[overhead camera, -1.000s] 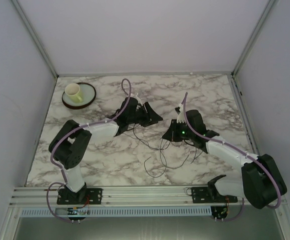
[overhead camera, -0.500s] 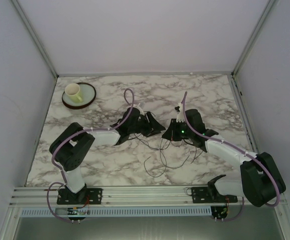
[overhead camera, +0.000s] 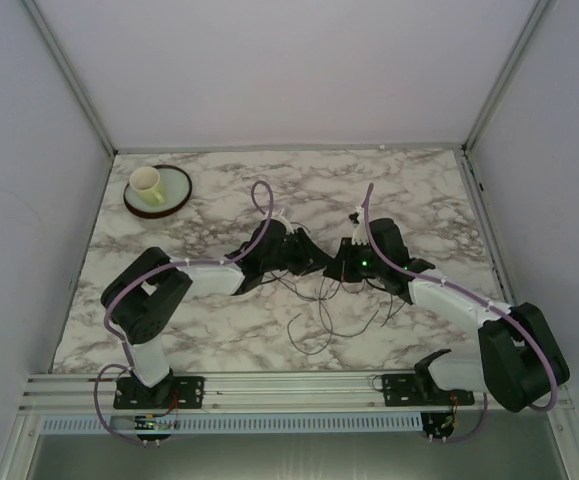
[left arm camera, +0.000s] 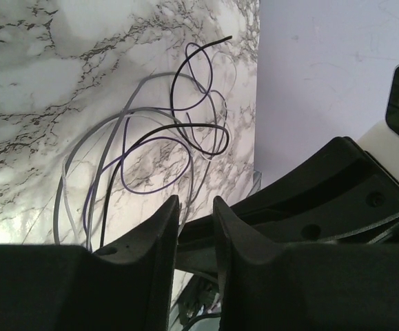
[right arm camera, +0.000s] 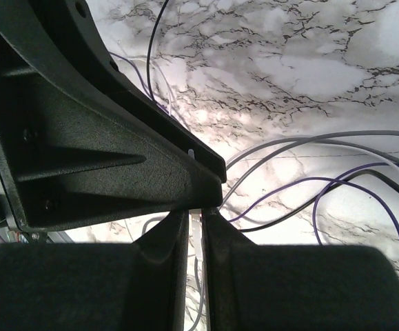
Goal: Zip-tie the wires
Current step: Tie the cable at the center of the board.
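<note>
The wires [overhead camera: 321, 308] lie in loose dark, grey and purple loops on the marble table, in front of both grippers. They also show in the left wrist view [left arm camera: 185, 131] and in the right wrist view [right arm camera: 323, 186]. My right gripper [overhead camera: 337, 268] is shut on a thin white zip tie [right arm camera: 197, 231], which stands between its fingers [right arm camera: 165, 255]. My left gripper [overhead camera: 314, 258] is tip to tip with the right one. Its jaws stand a narrow gap apart [left arm camera: 196, 224], and I see nothing between them. The left gripper's black finger [right arm camera: 116, 158] crosses just above the right gripper's tips, and the tie's white end pokes out beside it.
A pale yellow cup [overhead camera: 146, 182] stands on a round plate [overhead camera: 174, 196] at the table's far left corner. Grey walls close the table in at the back and both sides. A metal rail [overhead camera: 289, 385] runs along the near edge.
My left gripper has moved right and down to meet the right gripper, and its jaws have narrowed. The right gripper has barely moved. The wires lie as before.
</note>
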{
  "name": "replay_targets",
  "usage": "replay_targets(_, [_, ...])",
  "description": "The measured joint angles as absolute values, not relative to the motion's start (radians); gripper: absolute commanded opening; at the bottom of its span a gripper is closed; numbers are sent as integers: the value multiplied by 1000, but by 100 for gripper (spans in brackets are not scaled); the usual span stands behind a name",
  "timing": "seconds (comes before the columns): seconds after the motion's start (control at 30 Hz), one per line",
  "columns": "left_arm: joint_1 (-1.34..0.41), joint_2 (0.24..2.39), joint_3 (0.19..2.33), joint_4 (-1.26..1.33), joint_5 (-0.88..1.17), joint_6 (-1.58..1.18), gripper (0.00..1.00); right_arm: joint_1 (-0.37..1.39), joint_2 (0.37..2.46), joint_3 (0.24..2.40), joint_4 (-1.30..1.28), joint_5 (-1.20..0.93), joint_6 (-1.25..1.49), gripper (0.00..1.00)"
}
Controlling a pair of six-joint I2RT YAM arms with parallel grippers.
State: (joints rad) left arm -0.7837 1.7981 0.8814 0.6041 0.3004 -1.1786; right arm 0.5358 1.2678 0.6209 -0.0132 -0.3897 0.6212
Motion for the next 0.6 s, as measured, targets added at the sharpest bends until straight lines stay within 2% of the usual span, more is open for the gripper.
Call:
replay_targets(0.2, [-793,1798,881,611,279,-1191,13,537,1272,621,-17,-375,639,0])
replay_targets(0.33, [-794,1798,881,609,277,-1190,9,537,1272,621,-17,-364,648,0])
replay_targets(0.43, [-794,1798,881,606,273,-1181,1,537,1272,621,-17,-356,657,0])
replay_targets(0.6, [-798,1798,881,598,260,-1159,0,537,1272,621,-19,-350,665,0])
